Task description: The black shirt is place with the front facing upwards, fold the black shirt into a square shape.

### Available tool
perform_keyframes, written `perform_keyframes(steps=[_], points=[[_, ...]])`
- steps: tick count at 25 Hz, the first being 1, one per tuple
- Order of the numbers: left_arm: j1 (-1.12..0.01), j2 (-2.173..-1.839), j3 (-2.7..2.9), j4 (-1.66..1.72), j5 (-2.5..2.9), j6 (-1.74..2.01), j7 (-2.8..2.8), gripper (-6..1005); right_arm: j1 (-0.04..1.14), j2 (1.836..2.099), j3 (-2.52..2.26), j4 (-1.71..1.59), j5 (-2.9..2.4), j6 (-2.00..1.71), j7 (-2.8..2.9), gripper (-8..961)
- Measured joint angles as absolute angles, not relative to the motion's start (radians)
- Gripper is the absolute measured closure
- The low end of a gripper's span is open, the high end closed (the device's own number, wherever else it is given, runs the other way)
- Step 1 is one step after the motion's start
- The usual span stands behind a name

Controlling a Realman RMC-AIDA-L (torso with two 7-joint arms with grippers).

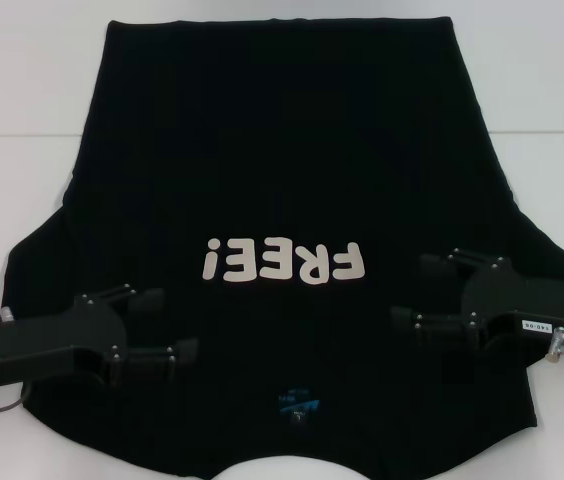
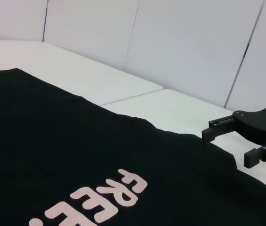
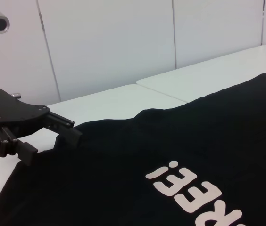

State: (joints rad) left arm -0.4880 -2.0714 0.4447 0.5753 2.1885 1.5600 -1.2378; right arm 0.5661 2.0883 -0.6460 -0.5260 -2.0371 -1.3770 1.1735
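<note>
Basically, the shirt lies flat and unfolded on the white table, front up, with the white "FREE!" print upside down in the head view and the collar with its small blue label at the near edge, hem at the far side. Sleeves spread out to both sides. The left gripper sits over the shirt's near left part, by the left sleeve, fingers spread apart and pointing toward the middle, nothing between them. The right gripper sits over the near right part, by the right sleeve, fingers also parted and pointing inward, nothing held. Neither one touches the cloth. Both are level with or just nearer than the print, one on each side of it, well apart. The left wrist view shows the shirt, part of the print, and the right gripper farther off; the right wrist view shows the shirt and the left gripper at its edge. White wall panels stand behind the table.
</note>
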Motion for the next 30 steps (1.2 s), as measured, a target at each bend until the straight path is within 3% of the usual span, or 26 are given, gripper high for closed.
perform_keyframes(steps=[14, 17, 20, 24, 27, 30], points=[[-0.491, -2.058, 0.427, 0.575, 2.183, 1.558, -1.359, 73, 0.566, 2.089, -0.646, -0.527, -2.037, -1.375, 1.175, 18], [-0.511, -2.018, 0.406, 0.574, 2.181, 1.554, -1.586, 78, 0.566, 2.089, -0.646, -0.525, -2.037, -1.372, 1.175, 18], [-0.523, -1.946, 0.395, 0.558, 2.180, 1.561, -1.830, 82, 0.566, 2.090, -0.646, -0.524, -2.037, -1.369, 1.175, 18], [-0.523, -1.882, 0.386, 0.556, 2.194, 1.551, -2.046, 88, 0.566, 2.091, -0.646, -0.519, -2.037, -1.370, 1.175, 18], [-0.524, -1.859, 0.388, 0.562, 2.251, 1.469, -2.158, 93, 0.566, 2.091, -0.647, -0.515, -2.037, -1.370, 1.174, 18], [-0.522, -1.858, 0.389, 0.561, 2.314, 1.360, -2.201, 97, 0.566, 2.091, -0.650, -0.515, -2.037, -1.369, 1.173, 18]])
